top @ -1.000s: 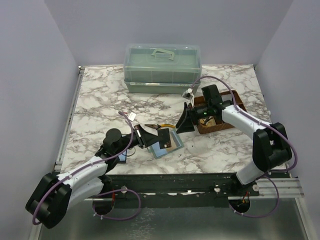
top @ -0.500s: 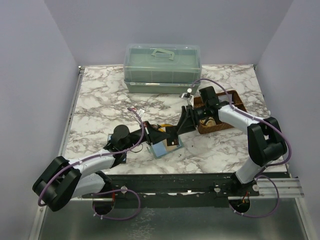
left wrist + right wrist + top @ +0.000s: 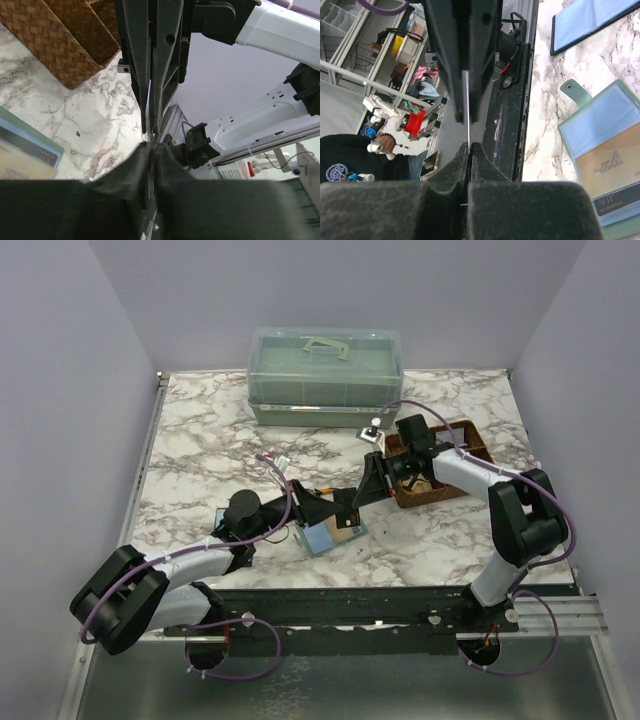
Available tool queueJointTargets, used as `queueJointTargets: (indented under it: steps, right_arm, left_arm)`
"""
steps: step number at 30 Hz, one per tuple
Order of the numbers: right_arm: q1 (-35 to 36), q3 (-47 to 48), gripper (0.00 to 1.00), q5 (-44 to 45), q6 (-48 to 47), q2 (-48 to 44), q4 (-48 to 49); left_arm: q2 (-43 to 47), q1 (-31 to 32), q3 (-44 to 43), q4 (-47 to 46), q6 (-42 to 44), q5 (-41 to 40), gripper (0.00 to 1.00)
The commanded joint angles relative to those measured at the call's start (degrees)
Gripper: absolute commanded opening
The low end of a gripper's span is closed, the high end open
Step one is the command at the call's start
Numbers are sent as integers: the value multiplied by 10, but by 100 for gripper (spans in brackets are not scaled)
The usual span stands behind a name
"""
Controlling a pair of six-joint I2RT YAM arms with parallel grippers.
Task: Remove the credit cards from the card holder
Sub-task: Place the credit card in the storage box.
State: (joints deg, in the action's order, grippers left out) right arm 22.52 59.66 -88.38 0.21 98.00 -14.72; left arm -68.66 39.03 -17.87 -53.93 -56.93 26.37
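- One credit card (image 3: 468, 100), seen edge-on, is pinched at one end. The right gripper (image 3: 469, 146) is clamped on it and the left gripper is opening to let go, tip to tip.
- One card holder (image 3: 322, 538) lies open on the marble table (image 3: 200, 440) beneath them, partly hidden from above by the fingers.
- Two cards are in its pockets: a tan card (image 3: 605, 167) and a dark card (image 3: 615, 202).
- A second card holder, bluish inside (image 3: 585, 20), lies flat beside it.
- One woven tray (image 3: 470, 445) and one teal box (image 3: 325, 375) stand behind.

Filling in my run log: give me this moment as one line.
stage: card passing from left claw to right | left claw: opening, letting go of card | right claw: shut on card | wallet: open on table, other cards inside
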Motion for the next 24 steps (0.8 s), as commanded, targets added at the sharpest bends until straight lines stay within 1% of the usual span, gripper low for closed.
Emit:
queueJointTargets:
  steps: [1,2,4,5,7,10,13,16,18,20,21,24]
  right_arm:
    - [-2,30,0,32,-84,-14,-81]
    - [-4,38,0,39,-106,-14,-104]
    - [-9,50,0,49,-138,-15,-136]
    - [-13,53,0,53,-148,-14,-146]
    - [-22,62,0,61,-166,-15,-165]
    - [-45,80,0,82,-213,-13,-214]
    - [-87,114,0,138,-289,-20,-287]
    - [-168,137,0,187,-338,-49,-331]
    - [-250,154,0,207,-365,-66,-352]
    - [-323,191,0,273,-410,-73,-391]
    - [-343,215,0,320,-436,-73,-412]
    - [-357,276,0,486,-511,-68,-457]
  left_arm:
    - [41,-2,24,-39,-7,-50,37]
    - [57,-5,36,-38,-8,-61,49]
    - [87,-14,50,-15,-11,-77,62]
    - [103,-21,54,2,-12,-81,67]
    - [131,-37,58,37,-11,-82,70]
    - [175,-60,59,112,-9,-88,73]
    - [222,-69,55,192,4,-106,78]
    - [263,-72,55,237,10,-125,82]
    - [285,-74,56,255,16,-130,83]
    - [303,-75,54,274,22,-133,85]
    - [309,-76,51,283,24,-135,86]
    - [314,-78,44,306,39,-134,87]
